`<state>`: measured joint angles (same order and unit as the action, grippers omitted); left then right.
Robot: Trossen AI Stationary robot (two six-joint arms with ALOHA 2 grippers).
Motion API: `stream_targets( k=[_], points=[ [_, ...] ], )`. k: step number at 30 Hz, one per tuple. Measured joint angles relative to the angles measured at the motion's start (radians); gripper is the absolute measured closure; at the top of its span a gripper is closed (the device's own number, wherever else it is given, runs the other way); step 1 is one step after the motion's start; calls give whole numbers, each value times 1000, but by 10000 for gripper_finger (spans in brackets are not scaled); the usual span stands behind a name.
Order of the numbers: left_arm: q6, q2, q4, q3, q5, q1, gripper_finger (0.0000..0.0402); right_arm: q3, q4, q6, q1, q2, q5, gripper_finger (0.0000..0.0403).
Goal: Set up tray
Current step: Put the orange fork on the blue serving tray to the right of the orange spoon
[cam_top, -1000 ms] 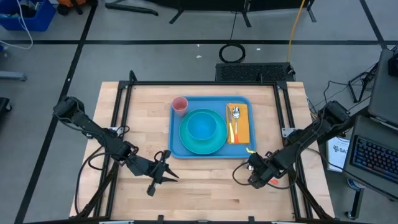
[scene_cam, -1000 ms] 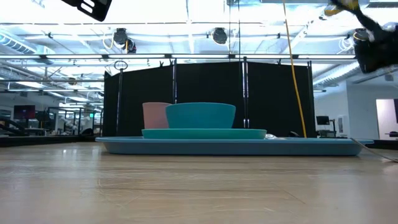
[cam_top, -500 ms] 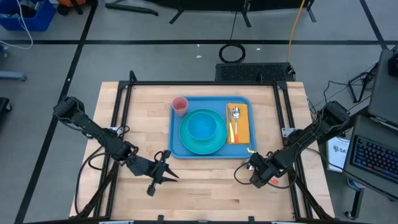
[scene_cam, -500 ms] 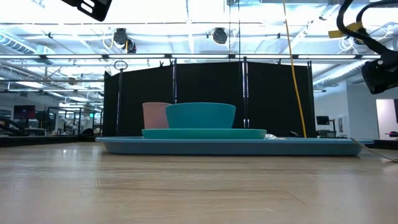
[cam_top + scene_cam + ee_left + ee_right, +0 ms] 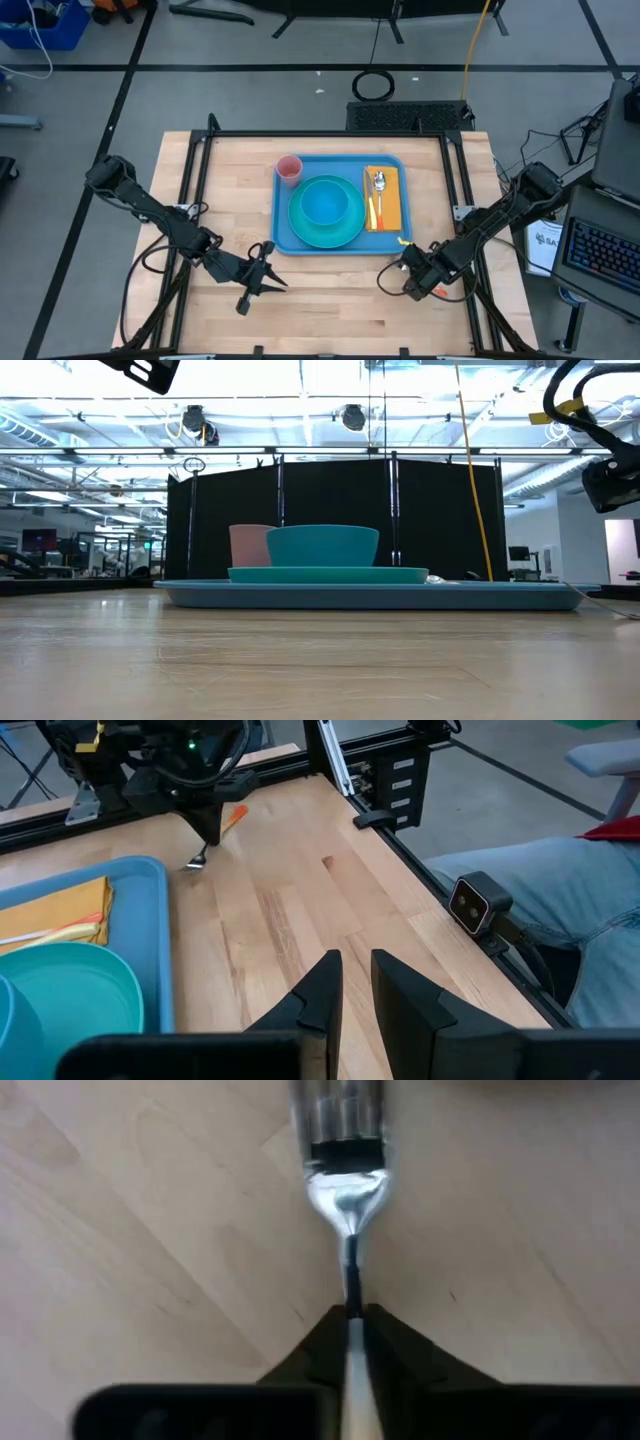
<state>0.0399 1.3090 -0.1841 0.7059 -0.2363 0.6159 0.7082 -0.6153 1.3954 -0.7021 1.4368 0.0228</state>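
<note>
The tray (image 5: 338,203), mid-surface with plate, bowl, cup and napkin, awaits the fork (image 5: 345,1185) now gripped by the right tool (image 5: 347,1325); the left tool (image 5: 346,982), nearly closed and empty, is parked.

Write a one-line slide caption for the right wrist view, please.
Right pincer shut on a fork, its tines pointing away over the bare wooden table.

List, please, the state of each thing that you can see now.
tray: flat on table, loaded
plate: on tray
bowl: on plate, upright
pink cup: upright on tray
napkin: under cutlery
fork: gripped by right end effector
left end effector: nearly shut, empty
</note>
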Motion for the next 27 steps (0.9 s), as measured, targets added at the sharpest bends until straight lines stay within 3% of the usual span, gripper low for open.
stream_targets(
  k=[10,20,27],
  points=[
    [-1,0,0,0,0,0,339,-1,27,39,12,-9,7,397],
    [-1,0,0,0,0,0,339,-1,57,64,45,-96,158,401],
    [-2,0,-1,0,0,0,339,0,61,61,134,-137,226,402]
  ],
)
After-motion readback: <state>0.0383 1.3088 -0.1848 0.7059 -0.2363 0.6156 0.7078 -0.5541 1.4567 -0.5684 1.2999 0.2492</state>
